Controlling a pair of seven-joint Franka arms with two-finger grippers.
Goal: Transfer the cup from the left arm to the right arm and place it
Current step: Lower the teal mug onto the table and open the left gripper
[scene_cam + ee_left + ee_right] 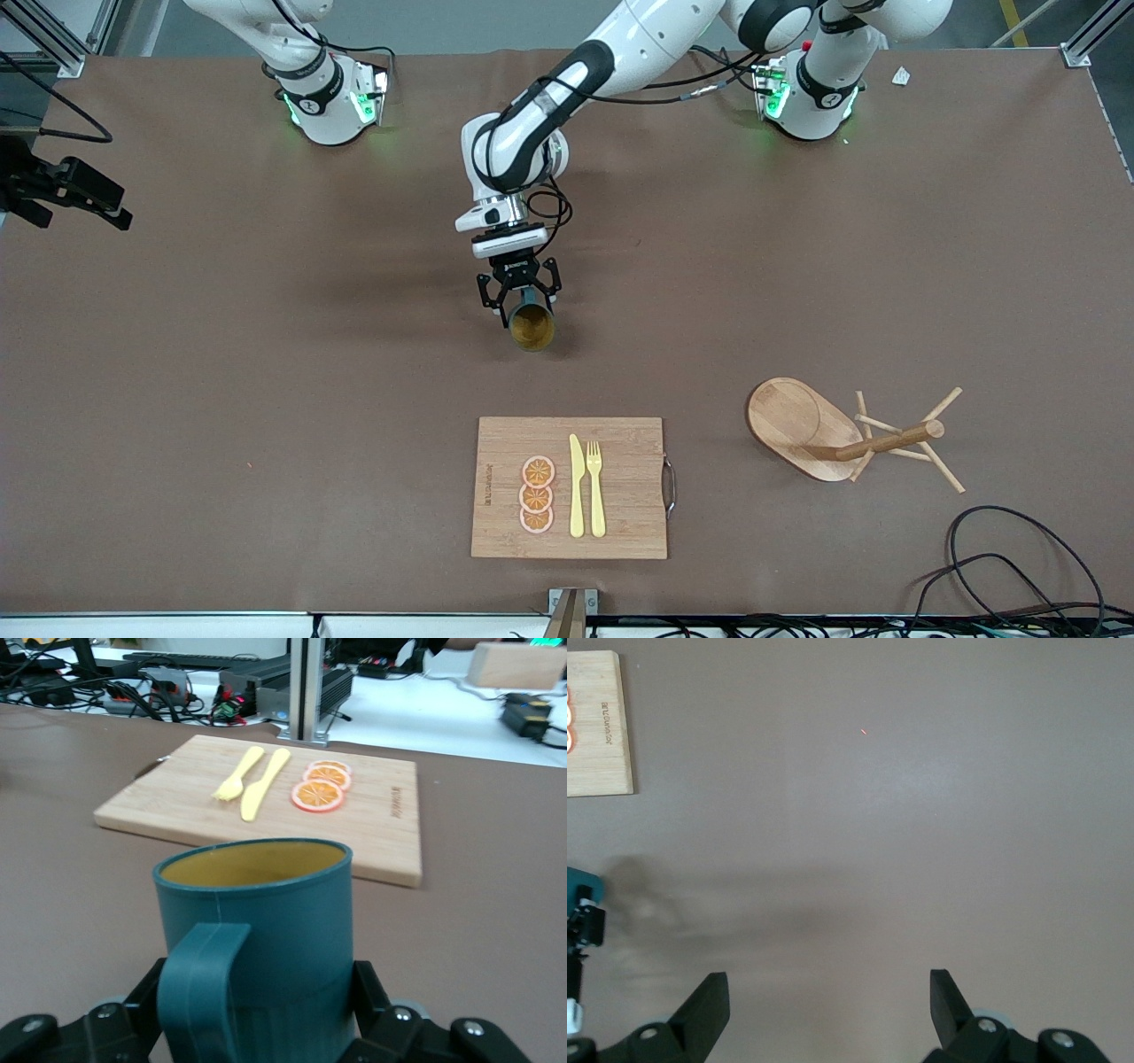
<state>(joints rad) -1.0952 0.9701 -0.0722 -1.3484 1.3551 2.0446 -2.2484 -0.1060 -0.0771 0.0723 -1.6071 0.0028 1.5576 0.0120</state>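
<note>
Front view shows the left gripper [522, 297] closed around the cup [532, 324], over the table's middle, mouth toward the cutting board [620, 487]. Right gripper [829, 1001], wide open, waits; the left one should set the cup down on the table and let go.

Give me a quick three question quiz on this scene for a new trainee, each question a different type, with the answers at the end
1. True or false: the left end effector is shut on the cup.
2. Multiple choice: which items lie on the cutting board? A) a spoon and a plate B) orange slices, a knife and a fork C) the cup
3. Short answer: how do the fingers of the right end effector stand, and what is between them?

Key:
1. True; its fingers grip the cup's sides, handle toward the wrist camera.
2. B; the orange slices, the knife and the fork lie side by side.
3. Open, with only bare table between them.
</note>
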